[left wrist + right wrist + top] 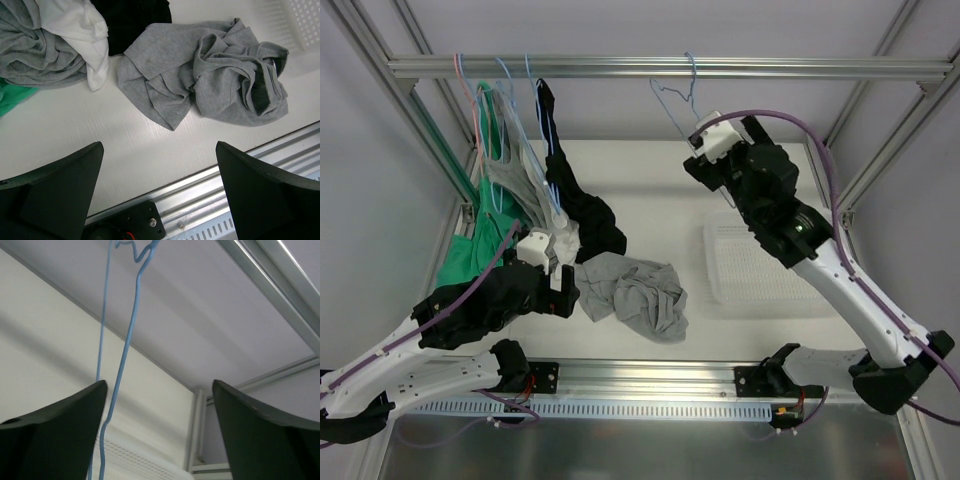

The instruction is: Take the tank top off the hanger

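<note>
A grey tank top [638, 294] lies crumpled on the table, off any hanger; it also shows in the left wrist view [210, 75]. An empty blue wire hanger [677, 97] hangs from the top rail [770, 68]. My right gripper [699, 160] is open at its wire. In the right wrist view the hanger wire [126, 345] runs down just inside the left finger, and the gripper [160, 435] holds nothing. My left gripper [567, 288] is open and empty, well above the table beside the grey tank top, its jaws wide apart in the left wrist view [160, 190].
On the rail's left hang a green tank top [470, 240], a grey one, a white one [525, 185] and a black one [575, 195], their hems bunched on the table. A white basket [760, 265] sits on the right. An aluminium rail [235, 185] edges the table front.
</note>
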### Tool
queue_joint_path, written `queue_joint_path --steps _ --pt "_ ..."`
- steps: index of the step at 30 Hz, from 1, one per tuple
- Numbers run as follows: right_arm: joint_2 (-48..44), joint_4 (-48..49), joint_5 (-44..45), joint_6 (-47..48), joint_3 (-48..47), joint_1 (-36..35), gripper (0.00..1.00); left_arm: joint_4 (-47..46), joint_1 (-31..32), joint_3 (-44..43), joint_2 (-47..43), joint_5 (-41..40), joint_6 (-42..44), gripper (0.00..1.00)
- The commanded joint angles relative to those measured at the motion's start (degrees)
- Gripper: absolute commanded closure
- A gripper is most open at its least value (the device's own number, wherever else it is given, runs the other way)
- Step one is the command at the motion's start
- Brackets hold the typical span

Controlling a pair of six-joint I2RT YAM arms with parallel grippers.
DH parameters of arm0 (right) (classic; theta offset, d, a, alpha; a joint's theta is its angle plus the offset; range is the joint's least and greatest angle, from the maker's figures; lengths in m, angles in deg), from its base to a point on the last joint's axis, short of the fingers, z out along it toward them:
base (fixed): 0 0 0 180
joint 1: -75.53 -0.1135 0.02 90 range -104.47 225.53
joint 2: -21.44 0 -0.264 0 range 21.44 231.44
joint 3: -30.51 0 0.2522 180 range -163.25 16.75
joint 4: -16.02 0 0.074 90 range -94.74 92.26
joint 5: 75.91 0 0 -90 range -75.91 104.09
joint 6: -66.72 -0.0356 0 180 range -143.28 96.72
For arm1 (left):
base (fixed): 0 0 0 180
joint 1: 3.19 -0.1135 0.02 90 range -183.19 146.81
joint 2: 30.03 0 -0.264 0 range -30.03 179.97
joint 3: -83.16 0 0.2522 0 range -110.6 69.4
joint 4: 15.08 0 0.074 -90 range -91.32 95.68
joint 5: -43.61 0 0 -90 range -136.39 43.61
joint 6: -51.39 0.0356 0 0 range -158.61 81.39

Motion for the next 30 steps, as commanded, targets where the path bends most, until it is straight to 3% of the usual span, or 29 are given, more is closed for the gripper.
queue_joint_path --steps 1,8,12,16,23,30 --pt "-7.92 -4.54 -5.04 -8.35 1.18 0.10 0.01 -1.01 0.54 -0.08 -0.15 -0.28 0.52 0.01" --pt "-22.08 -20.71 -7.87 -28.38 2.42 0.10 0.00 -3.89 0.54 -4.11 7.82 2.61 -5.36 0.01" --pt "-28.75 -29.42 -7.86 -40.61 4.08 0.10 0.01 -11.17 0.81 -6.75 23.43 5.87 -6.08 0.01" --pt "-31.75 -35.92 -8.15 -43.69 6.02 0.10 0.01 -16.81 1.25 -11.05 35.77 8.32 -3.62 0.01" --pt "-39.31 -38.49 -11.03 -44.49 8.65 0.10 0.01 -22.80 1.34 -13.78 51.59 12.54 -4.13 0.01" --pt "-43.01 -39.98 -15.95 -42.56 9.27 0.10 0.01 -28.78 1.42 -9.92 66.44 11.85 -8.34 0.01"
